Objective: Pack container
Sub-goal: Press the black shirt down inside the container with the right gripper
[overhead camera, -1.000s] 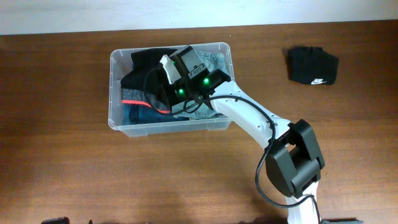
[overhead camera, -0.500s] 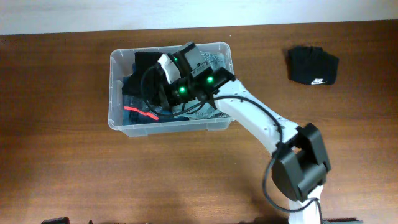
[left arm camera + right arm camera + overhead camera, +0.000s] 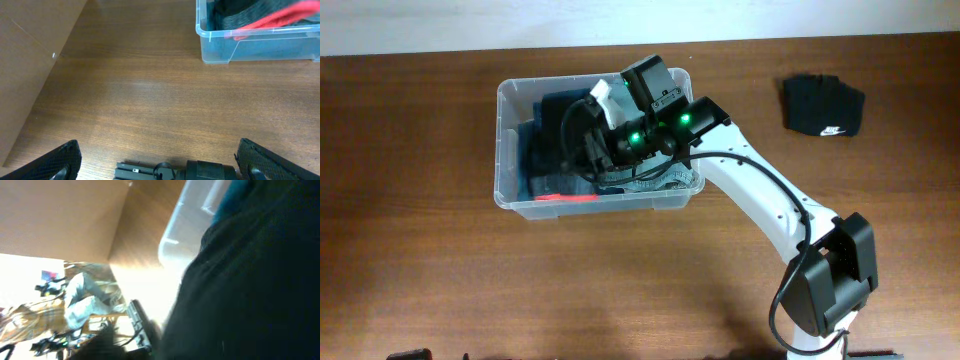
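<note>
The clear plastic container [image 3: 510, 90] stands left of the table's middle, holding dark clothes [image 3: 552, 140], a grey patterned cloth [image 3: 655, 180] and a red-edged piece [image 3: 570, 198] against its front wall. My right gripper [image 3: 578, 135] is over the container above the dark clothes, its fingers opening. The right wrist view is blurred: black cloth [image 3: 250, 280] fills most of it beside a container corner [image 3: 172, 240]. My left gripper [image 3: 159, 154] hangs wide open over bare wood, with the container's corner [image 3: 207, 35] ahead to its right.
A folded black garment with a small white logo [image 3: 822, 105] lies on the table at the far right. The right arm's white link [image 3: 760, 190] crosses the container's right front corner. A wooden wall panel [image 3: 30, 65] runs along the left in the left wrist view.
The right arm has risen over the container. The dark clothes have shifted toward the bin's front, and the red-edged piece now lies at the front wall.
</note>
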### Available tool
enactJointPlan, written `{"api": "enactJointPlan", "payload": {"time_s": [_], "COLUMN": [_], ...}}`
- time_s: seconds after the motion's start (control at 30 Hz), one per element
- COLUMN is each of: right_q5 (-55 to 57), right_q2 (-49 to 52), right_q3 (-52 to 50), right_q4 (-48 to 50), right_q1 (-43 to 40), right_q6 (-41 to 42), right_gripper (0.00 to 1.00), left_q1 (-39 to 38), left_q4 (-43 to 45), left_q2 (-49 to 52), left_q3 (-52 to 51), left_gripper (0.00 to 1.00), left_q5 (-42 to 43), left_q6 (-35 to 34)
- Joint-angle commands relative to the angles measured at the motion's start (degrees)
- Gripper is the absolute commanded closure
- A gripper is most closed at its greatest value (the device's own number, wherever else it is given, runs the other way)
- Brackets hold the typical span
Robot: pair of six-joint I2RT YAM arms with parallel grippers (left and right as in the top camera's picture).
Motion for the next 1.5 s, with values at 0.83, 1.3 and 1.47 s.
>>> {"api": "enactJointPlan", "payload": {"time_s": [0.83,1.3,1.47], "right_q5": [44.5,26.2,29.9], "right_q2": [-2.1,7.1,11.3], "right_q3": [22.7,22.6,22.6], "right_q4": [-13.3,-15.8,-16.0], "right_q1": [0.2,0.8,1.4], "right_q6": [-13.2,-16.7,-16.2], "right_gripper": [0.09,0.73,0.88], "left_q1": [-0.3,-0.3,-0.3], "left_q4": [0.0,0.0,0.0], "left_q2": [-0.1,-0.1,-0.1], "left_q3": [-0.1,-0.1,-0.1], "left_gripper": [0.0,0.0,0.01], "left_q5": [-1.0,-1.0,-1.0], "left_q6": [0.0,0.0,0.0]}}
